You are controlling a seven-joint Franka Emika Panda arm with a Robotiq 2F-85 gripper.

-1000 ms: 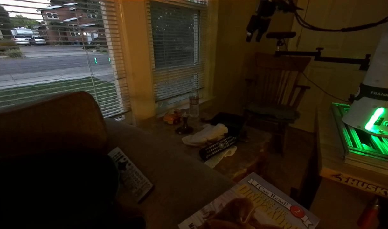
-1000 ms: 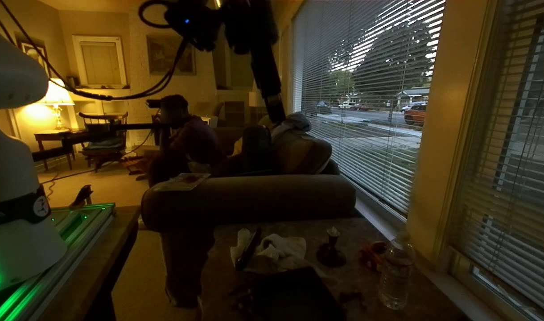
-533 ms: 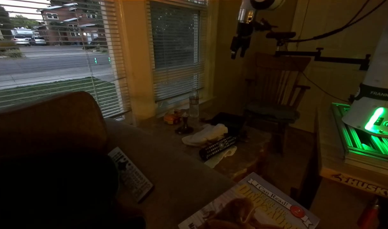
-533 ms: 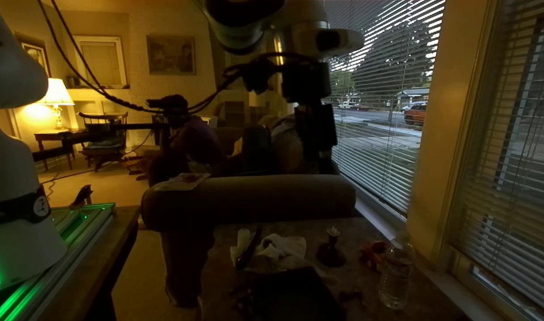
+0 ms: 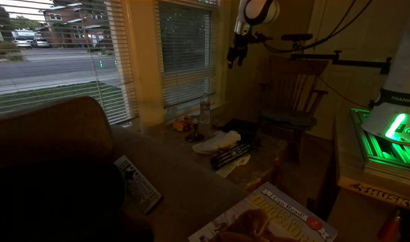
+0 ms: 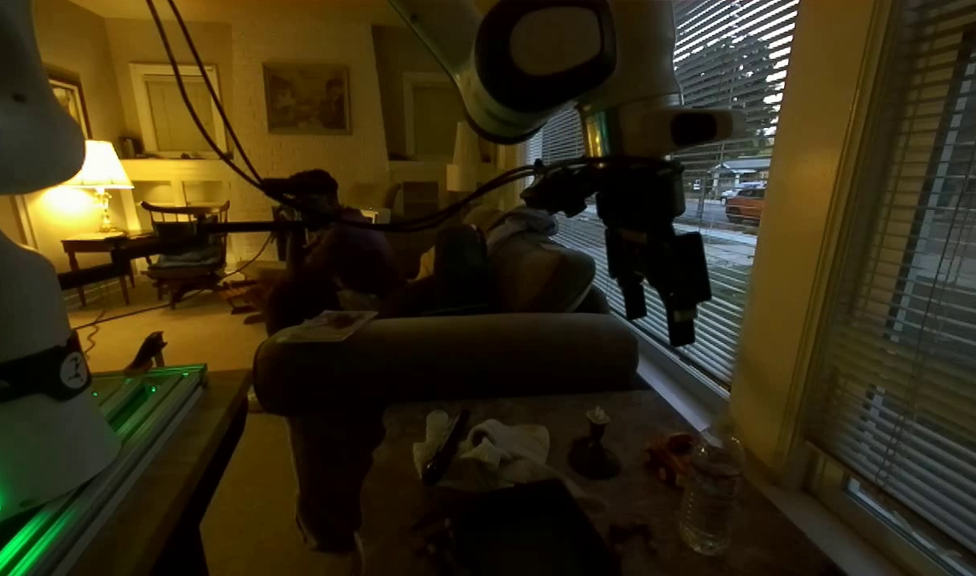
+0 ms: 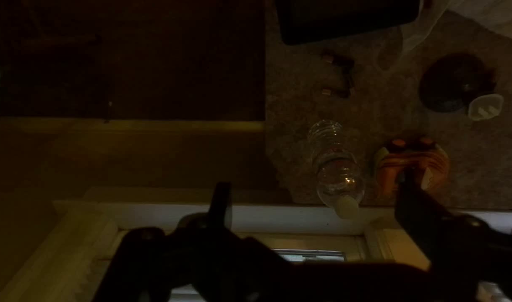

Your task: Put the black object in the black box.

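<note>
Black box [image 7: 344, 25] sat on the surface [image 7: 386, 105], cut off at 1 o'clock in the wrist view and at 6 o'clock in an exterior view; interior too dark to read. Couldn't tell which was the task's thing: small dark piece [image 7: 346, 75] just beside the box, shape murky, at 12 o'clock from the bottle [image 7: 336, 167], or black remote [image 5: 232, 155] next to the white cloth [image 5: 218, 143], which partly hid the box in an exterior view. Claw [image 6: 658, 326] hung well above surface level, jaws wide apart, holding nothing; open air under it. White arm [image 6: 640, 56] ran out of view around 12. From the bottle in the wrist view: surface edge ran near at 9, deep shadow past it; window ledge [image 7: 298, 220] close at 6, toy vehicle [image 7: 411, 167] at 3 across a gap, candle holder [image 7: 447, 84] at 2.
</note>
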